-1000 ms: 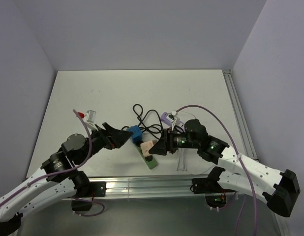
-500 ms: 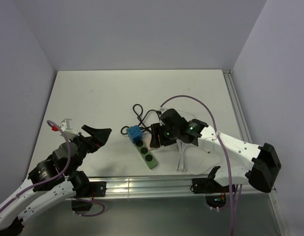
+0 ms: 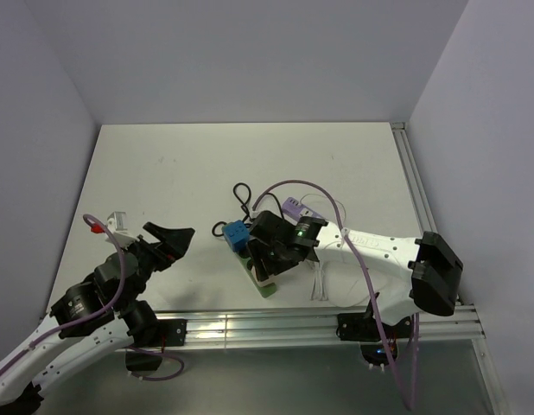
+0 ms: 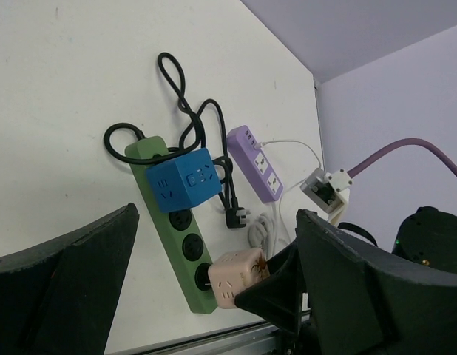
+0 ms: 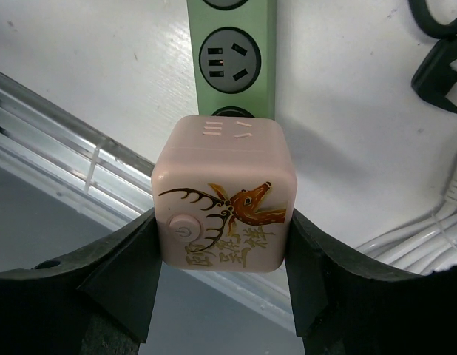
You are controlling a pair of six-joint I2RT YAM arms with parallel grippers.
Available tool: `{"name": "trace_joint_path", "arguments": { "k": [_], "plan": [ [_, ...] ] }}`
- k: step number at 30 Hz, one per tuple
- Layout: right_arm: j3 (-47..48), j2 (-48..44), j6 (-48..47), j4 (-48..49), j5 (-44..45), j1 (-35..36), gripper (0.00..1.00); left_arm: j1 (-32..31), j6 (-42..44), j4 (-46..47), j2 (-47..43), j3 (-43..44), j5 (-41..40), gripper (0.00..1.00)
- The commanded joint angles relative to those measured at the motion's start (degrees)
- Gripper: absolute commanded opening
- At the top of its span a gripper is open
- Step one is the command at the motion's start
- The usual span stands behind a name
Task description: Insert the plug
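The blue plug (image 3: 237,235) (image 4: 183,180) sits on the green power strip (image 3: 269,290) (image 4: 185,255), near its far end, with nothing gripping it. My left gripper (image 3: 175,245) (image 4: 216,222) hangs open and empty, well to the left of the strip. My right gripper (image 3: 265,261) (image 5: 221,222) is shut on a pink cube adapter (image 5: 222,196) (image 4: 236,277) with a deer drawing. It holds the cube against the strip's nearest socket. Whether the cube is seated there I cannot tell.
A purple power strip (image 3: 293,207) (image 4: 258,163) lies behind the right arm, beside a coiled white cable (image 3: 319,281) (image 4: 269,225). A looped black cord (image 4: 177,96) and its black plug (image 4: 234,216) lie by the green strip. An aluminium rail (image 3: 250,327) (image 5: 80,177) runs along the near edge.
My left gripper has drawn back to the left, away from the blue plug. My right arm has carried the pink cube down onto the near end of the green strip.
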Motion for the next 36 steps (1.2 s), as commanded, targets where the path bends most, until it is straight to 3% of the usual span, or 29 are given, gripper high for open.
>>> {"name": "trace_joint_path", "arguments": {
  "k": [1,18,36],
  "plan": [
    [1.7,0.7,1.1,1.1,1.4,0.4,0.00,-0.1,0.8,0.7,-0.8,0.0,0.1,0.93],
    [0.2,2.3,0.2,4.0,1.1,0.4,0.00,-0.1,0.6,-1.0,-2.9,-0.3,-0.6,0.93],
    [-1.1,1.1,-1.9,0.4,3.4,-0.6,0.00,-0.1,0.8,-0.4,-2.2,-0.7,0.2,0.93]
  ]
}}
